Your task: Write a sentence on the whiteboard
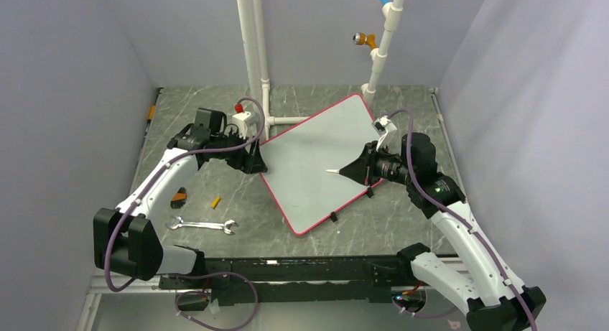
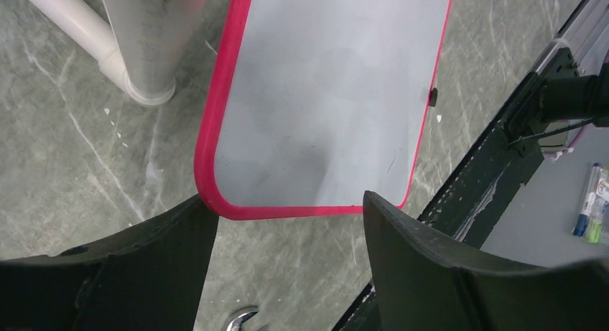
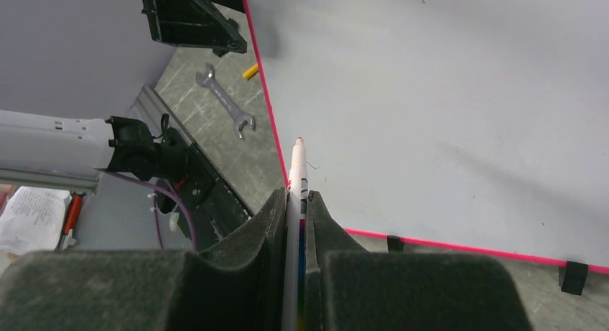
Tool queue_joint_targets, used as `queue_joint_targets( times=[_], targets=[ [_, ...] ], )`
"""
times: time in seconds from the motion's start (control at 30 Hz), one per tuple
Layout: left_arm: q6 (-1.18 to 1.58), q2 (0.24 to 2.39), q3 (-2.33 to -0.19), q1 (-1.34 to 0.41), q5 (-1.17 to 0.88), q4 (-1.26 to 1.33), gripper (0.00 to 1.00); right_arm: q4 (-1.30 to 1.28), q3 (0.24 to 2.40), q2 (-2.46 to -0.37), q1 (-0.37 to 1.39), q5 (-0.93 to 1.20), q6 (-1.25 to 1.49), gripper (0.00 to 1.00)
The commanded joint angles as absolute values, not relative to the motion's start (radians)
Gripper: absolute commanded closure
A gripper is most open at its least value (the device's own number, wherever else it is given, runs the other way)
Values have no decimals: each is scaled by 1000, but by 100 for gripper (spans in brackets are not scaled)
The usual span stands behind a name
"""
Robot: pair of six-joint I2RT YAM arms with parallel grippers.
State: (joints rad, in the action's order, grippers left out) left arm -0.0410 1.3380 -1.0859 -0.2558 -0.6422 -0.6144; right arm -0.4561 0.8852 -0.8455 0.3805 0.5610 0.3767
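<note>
The whiteboard (image 1: 316,159) with its red-pink frame lies tilted on the table; it also shows in the left wrist view (image 2: 323,101) and the right wrist view (image 3: 445,108). Its surface is blank; no sentence shows on it. My right gripper (image 1: 359,170) is shut on a white marker (image 3: 296,194), whose tip (image 1: 332,171) points left over the board's middle. The tip does not touch the board. My left gripper (image 1: 253,159) is open at the board's left corner (image 2: 215,202), its fingers (image 2: 165,266) on either side of the corner without holding it.
A silver wrench (image 1: 202,225), a small yellow piece (image 1: 215,202) and an orange-black object (image 1: 178,197) lie left of the board. White pipes (image 1: 253,51) stand behind it. Spare markers (image 2: 590,209) lie beyond the front rail.
</note>
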Motion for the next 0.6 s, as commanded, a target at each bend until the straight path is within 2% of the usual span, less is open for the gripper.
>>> queue_joint_targets(
  times=[0.0,0.07,0.1,0.13,0.27,0.57],
  targets=[
    [-47,1300,-1068,-253,-649,-593,19,-403,890,-848,381,583,373,100],
    [-45,1287,-1066,-246,-650,-583,14,-405,888,-848,380,582,371,100],
    [-46,1282,-1071,-240,-666,-576,7,-408,887,-847,379,578,369,100],
    [-47,1279,-1075,-239,-671,-574,4,-409,887,-846,380,578,368,100],
    [-44,1267,-1088,-225,-683,-566,3,-418,888,-843,380,574,365,100],
    [-41,1323,-1091,-213,-776,-573,26,-410,884,-842,381,578,371,100]
  ],
)
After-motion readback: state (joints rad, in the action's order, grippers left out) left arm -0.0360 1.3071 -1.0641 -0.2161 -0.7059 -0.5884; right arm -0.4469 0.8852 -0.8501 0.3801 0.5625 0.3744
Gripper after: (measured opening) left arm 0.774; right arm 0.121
